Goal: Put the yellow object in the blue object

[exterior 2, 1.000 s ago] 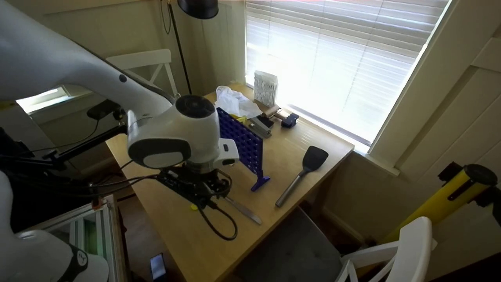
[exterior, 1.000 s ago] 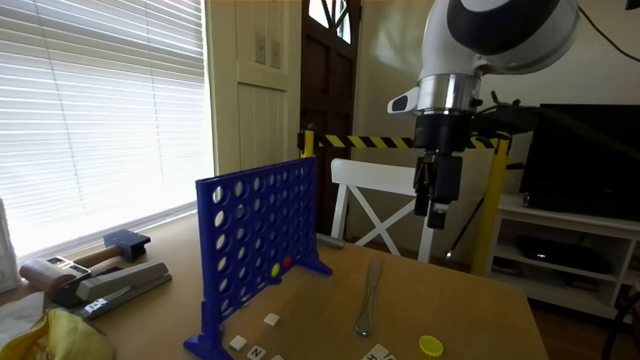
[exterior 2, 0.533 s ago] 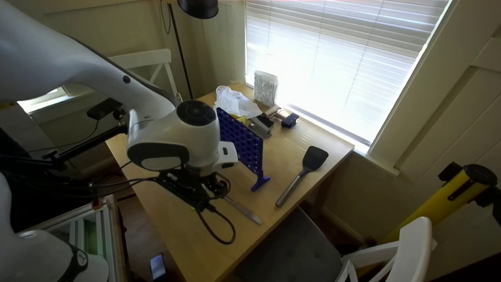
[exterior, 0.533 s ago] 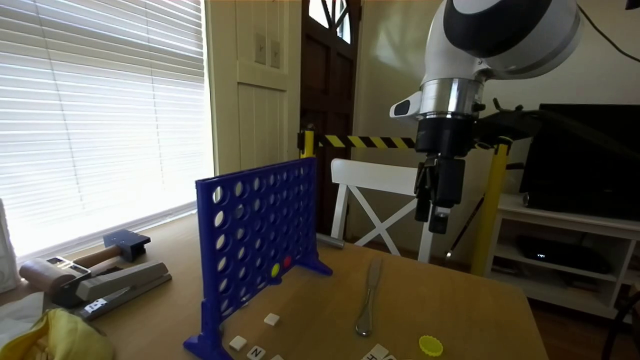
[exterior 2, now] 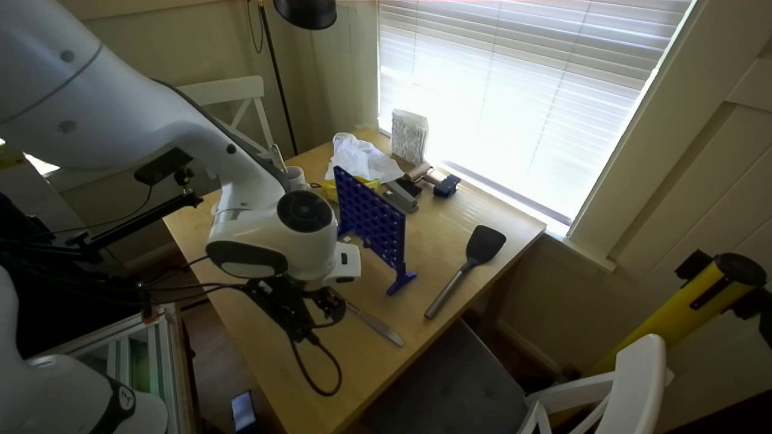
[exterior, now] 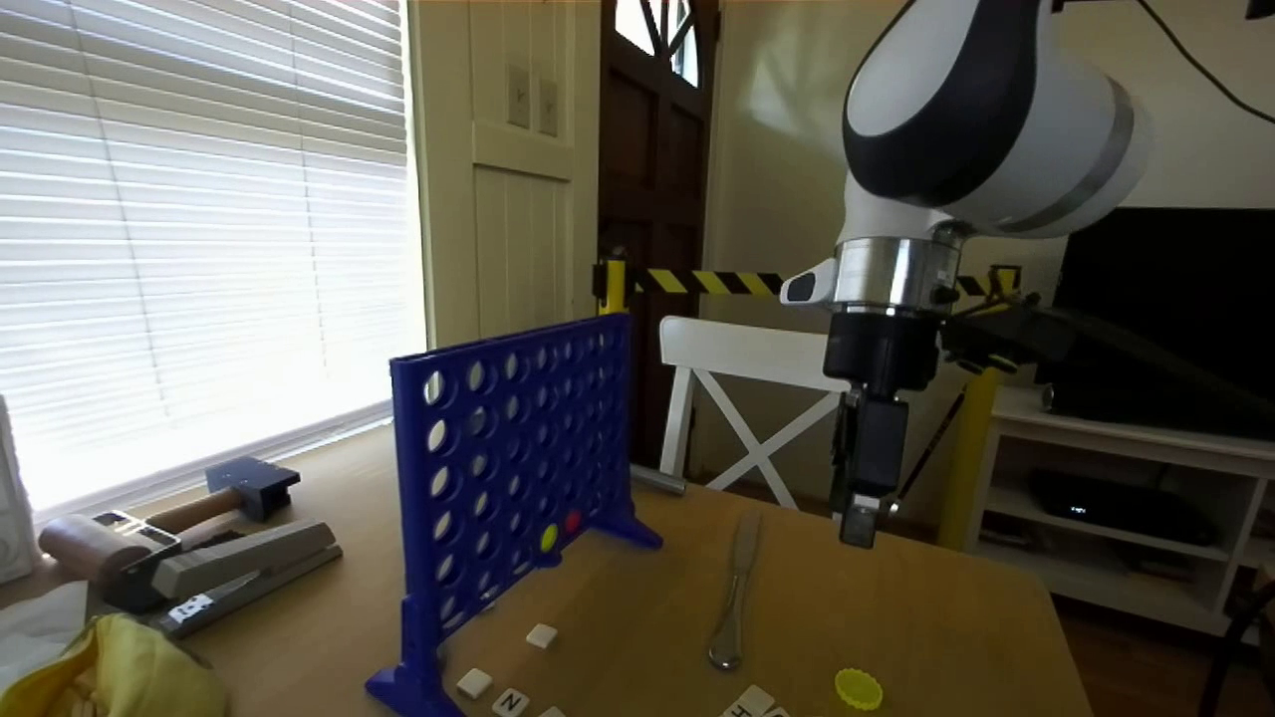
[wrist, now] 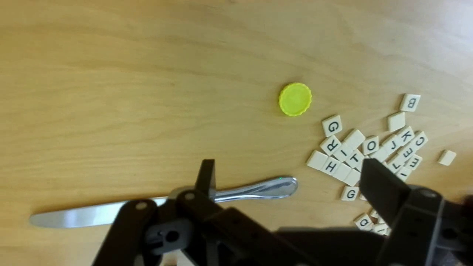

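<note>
A small, thin, round yellow plastic disc (wrist: 295,99) with a scalloped rim lies flat on the pale wooden table (wrist: 147,111), near a scatter of small square cream letter tiles (wrist: 354,159) and apart from the silver metal table knife (wrist: 262,190). The black two-fingered gripper (wrist: 290,173) hangs above the table with its jaws spread wide and nothing between them; in the wrist view the disc is roughly in line with the middle of that gap but beyond the fingertips, so the step in hand looks like lining up for the grasp. The disc should be light and stiff, unlikely to bend or break, yet its thinness leaves little edge to pinch, and it would probably skate over the smooth wood if a finger nudges it. The best hold is likely across its diameter, very low, fingertips almost brushing the wood, with the scalloped rim giving the pads some bite. The nearest tile (wrist: 332,126), marked G, could get in one finger's way. Since the large upright blue plastic grid (exterior: 498,463) with rows of round holes presumably takes discs edge-on from above, a flat pick will then call for turning the disc upright, so a firm, centred pinch matters.
</note>
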Available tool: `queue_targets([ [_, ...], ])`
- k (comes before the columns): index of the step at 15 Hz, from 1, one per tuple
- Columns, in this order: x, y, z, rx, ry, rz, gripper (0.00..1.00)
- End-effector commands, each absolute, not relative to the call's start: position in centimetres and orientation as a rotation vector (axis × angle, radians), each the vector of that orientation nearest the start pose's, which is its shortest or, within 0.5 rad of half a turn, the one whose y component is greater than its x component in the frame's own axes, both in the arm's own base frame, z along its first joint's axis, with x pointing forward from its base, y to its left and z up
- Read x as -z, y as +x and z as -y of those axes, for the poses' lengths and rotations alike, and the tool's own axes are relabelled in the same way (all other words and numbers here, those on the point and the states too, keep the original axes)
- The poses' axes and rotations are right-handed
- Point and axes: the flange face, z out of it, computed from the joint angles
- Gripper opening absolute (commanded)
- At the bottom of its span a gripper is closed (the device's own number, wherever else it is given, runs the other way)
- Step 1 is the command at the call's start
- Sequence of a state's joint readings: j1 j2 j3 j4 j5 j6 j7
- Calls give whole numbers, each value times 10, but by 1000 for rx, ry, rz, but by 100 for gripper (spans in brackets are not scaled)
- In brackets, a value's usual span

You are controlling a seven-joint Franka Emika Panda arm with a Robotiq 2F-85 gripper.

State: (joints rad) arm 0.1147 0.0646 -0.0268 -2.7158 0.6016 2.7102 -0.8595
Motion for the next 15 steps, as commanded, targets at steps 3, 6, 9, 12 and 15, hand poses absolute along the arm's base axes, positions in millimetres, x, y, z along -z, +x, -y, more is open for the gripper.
queue_targets([
  [3, -152, 383, -19, 111, -2997, 468, 100],
  [6, -133, 372, -22, 72, -3036, 510, 100],
  [9, -132, 373, -23, 44, -3007, 525, 100],
  [12, -129, 372, -24, 35, -3005, 528, 100],
  [15, -129, 374, -26, 43, -3008, 528, 100],
])
